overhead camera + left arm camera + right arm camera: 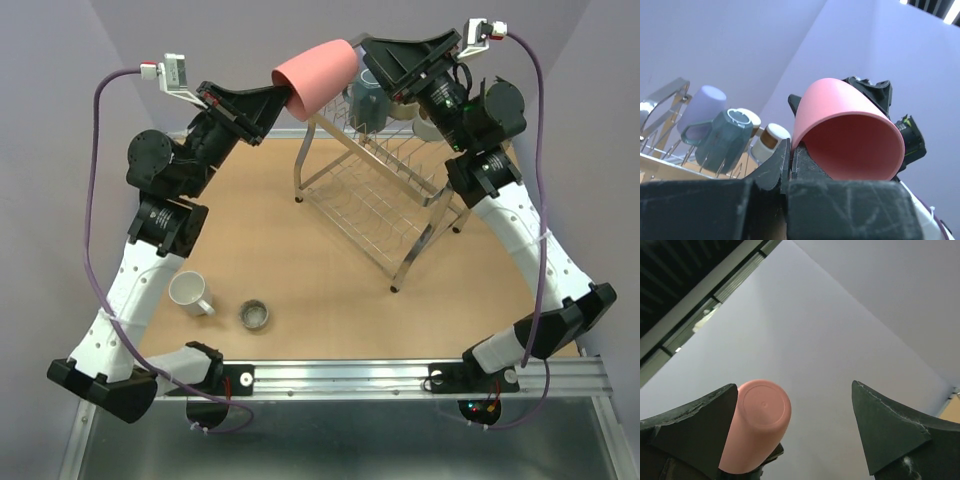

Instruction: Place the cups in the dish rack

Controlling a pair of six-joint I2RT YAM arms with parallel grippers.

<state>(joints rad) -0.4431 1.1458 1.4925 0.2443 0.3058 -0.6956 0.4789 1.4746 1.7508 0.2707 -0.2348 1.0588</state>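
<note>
A pink cup [315, 78] hangs high in the air on its side, its rim pinched by my left gripper [285, 98], which is shut on it. In the left wrist view the pink cup [840, 135] opens toward the camera, with the left gripper [791, 145] clamping its wall. My right gripper [358, 58] is open at the cup's base end. In the right wrist view the pink cup [757, 415] lies against one finger [695, 422], with the right gripper [794, 386] spread wide. The dish rack [380, 195] stands below. It holds a lavender cup [702, 107], a grey-teal mug [722, 137] and cream-and-brown cups [771, 137].
A white handled mug [190, 292] and a short metal cup [254, 315] stand on the wooden table [300, 260] near the front left. The rack's looped handle [660, 100] rises at its far end. Both arms reach over the back of the table.
</note>
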